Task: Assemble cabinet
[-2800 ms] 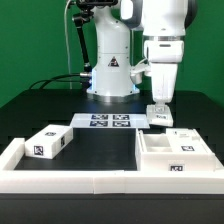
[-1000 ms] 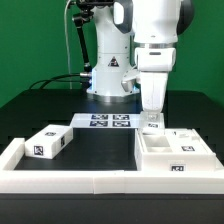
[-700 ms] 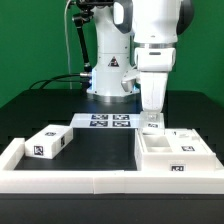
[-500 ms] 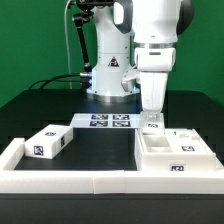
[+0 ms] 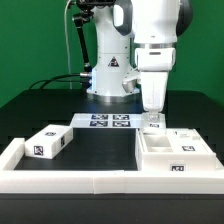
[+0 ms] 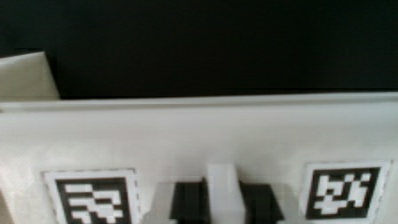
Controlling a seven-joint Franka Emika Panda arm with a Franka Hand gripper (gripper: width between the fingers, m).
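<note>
**Behind the box: claw low on a panel**

On the desk, toward the exterior view's right, the claw stands straight down on a small tagged panel. This panel sits just behind the open box, beside the end of the marker board. I judge the step in hand to be setting down this panel. A tagged block lies well apart, at the exterior view's left.

For the next move you need a firm grip and a straight way down, because the box wall is very near and could catch the panel.

From outside you cannot see the jaws, because the arm hides them. The wrist view shows the two dark fingers pressed against a thin white edge from both sides, so the claw looks clenched on the panel, between its two tags. That view does not show the box or the block.
</note>
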